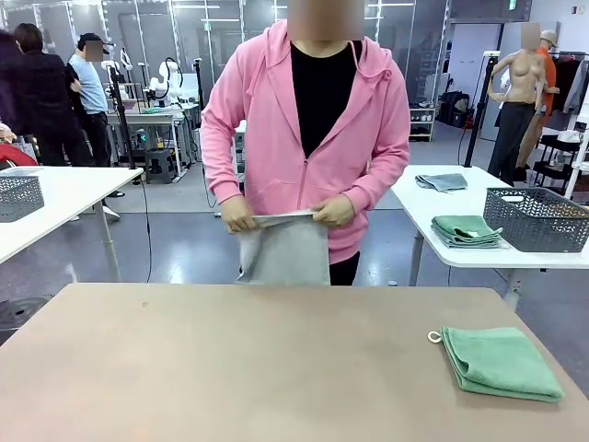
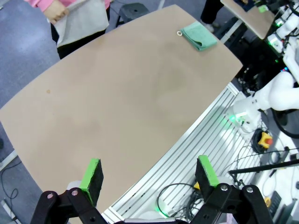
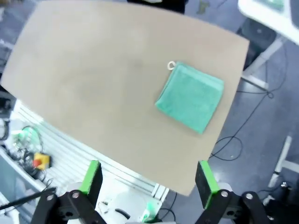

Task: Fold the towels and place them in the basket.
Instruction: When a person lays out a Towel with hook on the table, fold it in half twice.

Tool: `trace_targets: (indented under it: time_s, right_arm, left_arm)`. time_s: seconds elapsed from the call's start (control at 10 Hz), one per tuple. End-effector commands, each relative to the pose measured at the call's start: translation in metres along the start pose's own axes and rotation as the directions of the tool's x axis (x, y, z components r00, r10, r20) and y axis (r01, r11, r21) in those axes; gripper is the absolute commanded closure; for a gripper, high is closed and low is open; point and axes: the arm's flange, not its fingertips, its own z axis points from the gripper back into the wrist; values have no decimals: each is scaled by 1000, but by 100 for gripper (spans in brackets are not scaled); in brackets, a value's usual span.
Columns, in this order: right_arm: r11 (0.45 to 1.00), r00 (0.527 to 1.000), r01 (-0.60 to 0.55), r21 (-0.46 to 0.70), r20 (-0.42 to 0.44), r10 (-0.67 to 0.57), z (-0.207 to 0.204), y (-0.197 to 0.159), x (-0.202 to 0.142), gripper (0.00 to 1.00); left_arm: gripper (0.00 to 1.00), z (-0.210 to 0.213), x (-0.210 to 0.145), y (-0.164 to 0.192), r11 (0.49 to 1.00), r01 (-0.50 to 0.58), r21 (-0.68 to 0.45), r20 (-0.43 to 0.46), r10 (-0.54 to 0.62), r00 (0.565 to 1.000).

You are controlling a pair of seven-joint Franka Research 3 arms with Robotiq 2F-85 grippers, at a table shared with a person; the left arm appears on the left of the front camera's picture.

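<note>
Green towel (image 1: 502,363) lies folded flat, loop (image 1: 434,337) at its far left corner.

Main worktop (image 1: 276,368): one folded towel (image 1: 502,362) lies flat on its right side, about midway between the far and near edges, with its loop (image 1: 434,337) at the far left corner. Person (image 1: 308,120) stands behind the far edge, about centre, and holds a hanging towel (image 1: 287,250) in front of the body; its lower end is hidden behind that edge. Right side worktop (image 1: 433,207), farther back: right basket (image 1: 537,219) on it, second folded towel (image 1: 465,230) just left of that basket, a further towel (image 1: 442,181) behind. Left side worktop (image 1: 64,193) carries the left basket (image 1: 18,196). Left end effector (image 2: 149,169) and right end effector (image 3: 148,171) hang above the near edge.
</note>
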Motion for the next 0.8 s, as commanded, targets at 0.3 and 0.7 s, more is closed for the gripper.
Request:
trace_targets:
  time_s: [0.3,0.7]
  right_arm:
    - [985,985,-160,-69,57,164,55,41,-22,0]
    - [987,986,-152,-54,67,155,64,45,-24,0]
  left_arm:
    - [0,1,0,-1,1000,22,-18,5,-22,1000]
    - [0,1,0,-1,1000,22,-18,5,-22,1000]
